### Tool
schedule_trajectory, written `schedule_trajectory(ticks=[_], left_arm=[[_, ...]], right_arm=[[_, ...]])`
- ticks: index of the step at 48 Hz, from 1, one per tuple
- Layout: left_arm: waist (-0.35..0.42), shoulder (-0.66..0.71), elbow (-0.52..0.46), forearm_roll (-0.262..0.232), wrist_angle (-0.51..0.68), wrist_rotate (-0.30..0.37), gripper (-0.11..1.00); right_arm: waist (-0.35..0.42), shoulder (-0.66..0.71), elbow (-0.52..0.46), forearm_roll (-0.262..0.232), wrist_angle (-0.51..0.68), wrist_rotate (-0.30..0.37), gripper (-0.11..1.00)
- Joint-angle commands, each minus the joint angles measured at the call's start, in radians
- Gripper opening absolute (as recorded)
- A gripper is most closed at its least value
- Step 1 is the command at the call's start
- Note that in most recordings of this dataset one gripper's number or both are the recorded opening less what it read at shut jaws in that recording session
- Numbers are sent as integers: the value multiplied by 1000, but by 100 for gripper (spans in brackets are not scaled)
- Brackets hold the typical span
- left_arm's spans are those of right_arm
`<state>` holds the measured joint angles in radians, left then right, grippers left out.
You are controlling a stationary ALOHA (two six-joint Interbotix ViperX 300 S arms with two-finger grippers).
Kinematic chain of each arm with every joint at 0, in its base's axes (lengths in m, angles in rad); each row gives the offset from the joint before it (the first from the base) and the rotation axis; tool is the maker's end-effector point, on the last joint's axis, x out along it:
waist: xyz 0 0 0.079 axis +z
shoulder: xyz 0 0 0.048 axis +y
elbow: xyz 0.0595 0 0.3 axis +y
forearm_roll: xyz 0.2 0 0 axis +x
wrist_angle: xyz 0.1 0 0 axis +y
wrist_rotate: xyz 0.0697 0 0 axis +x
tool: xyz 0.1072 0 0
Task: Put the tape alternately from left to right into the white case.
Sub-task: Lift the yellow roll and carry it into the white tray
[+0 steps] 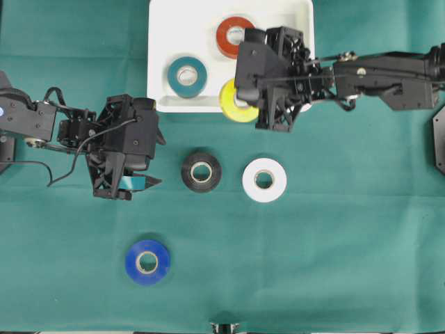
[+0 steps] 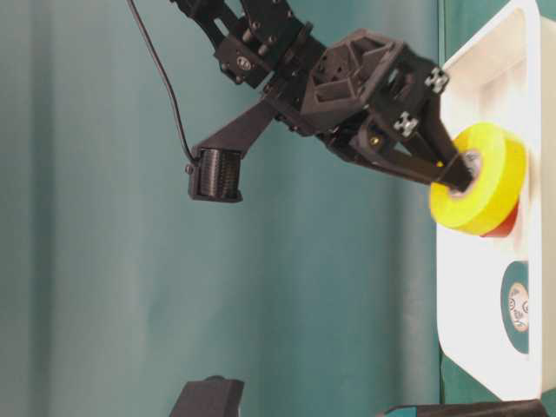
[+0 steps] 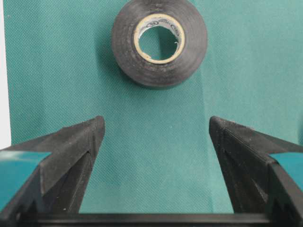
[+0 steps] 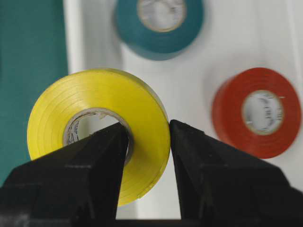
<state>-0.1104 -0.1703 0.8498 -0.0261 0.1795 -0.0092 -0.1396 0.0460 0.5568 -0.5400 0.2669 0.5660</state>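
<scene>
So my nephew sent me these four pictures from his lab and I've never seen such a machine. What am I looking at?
Two black robot arms work over a table with a green cloth, each ending in a two-fingered gripper. One picture looks straight down, one is shot from table height and lies on its side, and two come from cameras on the arms' wrists.

The right gripper pinches a yellow tape roll, one finger through its core, at the front edge of a white tray. A teal roll and a red-orange roll already lie in the tray.

The left gripper is open and empty, facing a black roll. A white roll and a blue roll also lie on the cloth.
</scene>
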Motion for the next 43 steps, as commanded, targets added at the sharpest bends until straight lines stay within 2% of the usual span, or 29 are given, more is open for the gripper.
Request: schedule_trajectory(ticks=[1,20,43], left_arm=[[-3,-12,-12,0,-8,2,92],[-3,-12,-12,0,-8,0,92],[-3,-12,-11,-2,-8,2,92]], right_arm=[[-23,-12,-34,-5,-26,-2,2],[-86,43,-43,-6,-67,-5,2],[-87,52,-37,-6,-71,-6,2]])
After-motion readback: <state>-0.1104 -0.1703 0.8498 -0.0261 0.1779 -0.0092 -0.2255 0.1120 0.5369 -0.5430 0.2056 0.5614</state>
